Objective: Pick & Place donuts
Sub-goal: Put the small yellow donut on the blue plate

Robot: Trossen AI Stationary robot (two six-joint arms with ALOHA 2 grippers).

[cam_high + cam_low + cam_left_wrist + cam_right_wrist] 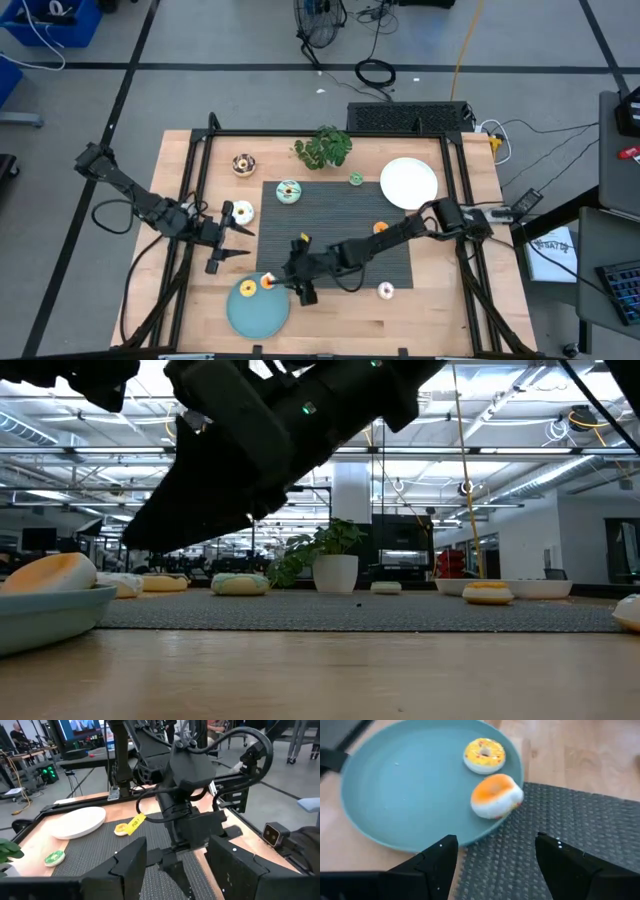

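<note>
Waiting over the table's left side, the left gripper [240, 243] is holding its fingers apart with nothing between them. Next along, two donuts are lying on the teal plate [252, 312]: a yellow donut [484, 755] flat inside and an orange donut [496, 795] tilting on the rim beside the dark mat [345, 235]. The right gripper [303, 286] is hovering at that rim, fingers spread and empty. Farther right, other donuts are sitting on the mat and wood, near the white plate [408, 183].
</note>
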